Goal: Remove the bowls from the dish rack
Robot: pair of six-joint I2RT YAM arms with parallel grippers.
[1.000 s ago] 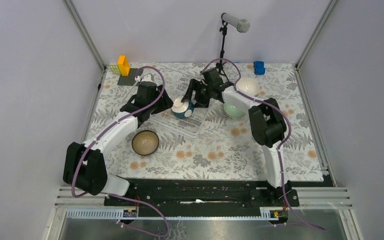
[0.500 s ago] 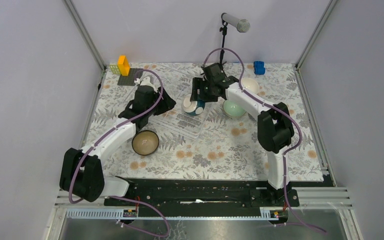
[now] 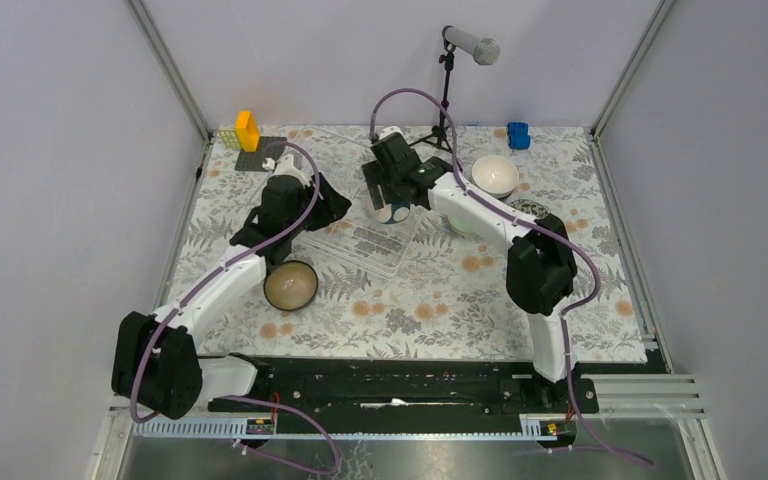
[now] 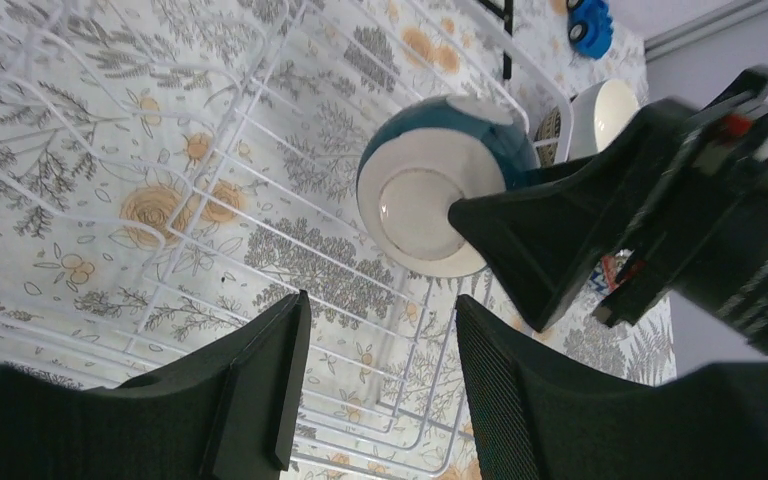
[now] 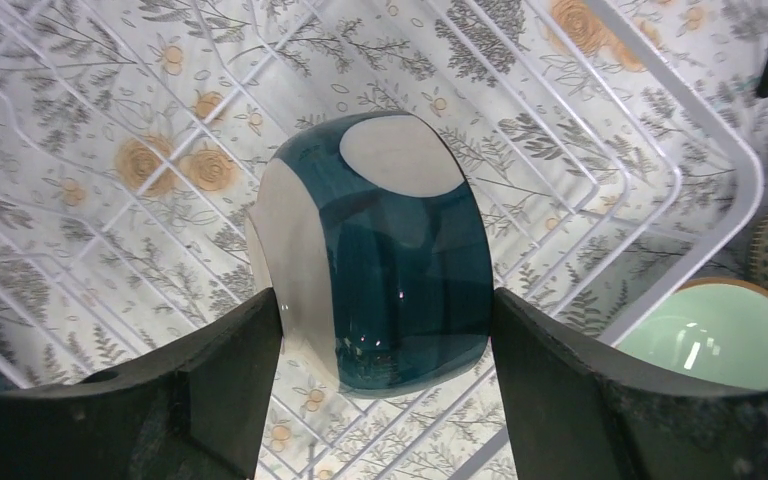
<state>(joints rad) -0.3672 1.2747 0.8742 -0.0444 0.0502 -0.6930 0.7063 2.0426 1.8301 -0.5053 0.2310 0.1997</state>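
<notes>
The dark teal and white bowl [image 5: 400, 270] stands on edge in the clear dish rack [image 3: 355, 240]. My right gripper [image 5: 388, 310] is down over it, one finger against the white rim side and the other against the teal side, shut on the bowl. In the top view the right gripper [image 3: 390, 198] covers most of that bowl [image 3: 393, 213]. My left gripper [image 4: 380, 310] hangs open over the rack's ribs [image 4: 260, 130] with nothing between its fingers, left of the teal bowl [image 4: 430, 200]. In the top view the left gripper [image 3: 325, 207] is at the rack's left side.
A brown bowl [image 3: 291, 285] sits on the cloth near the rack's front left corner. A white bowl [image 3: 495, 176], a pale green bowl [image 3: 463, 224] and a dark striped bowl [image 3: 532, 208] lie right of the rack. A black mat with yellow blocks [image 3: 250, 145] and a microphone stand [image 3: 446, 100] are at the back.
The right gripper turned and rose a little, still over the teal bowl, and its fingers narrowed onto it. The left gripper rose a little at the rack's left side, still open.
</notes>
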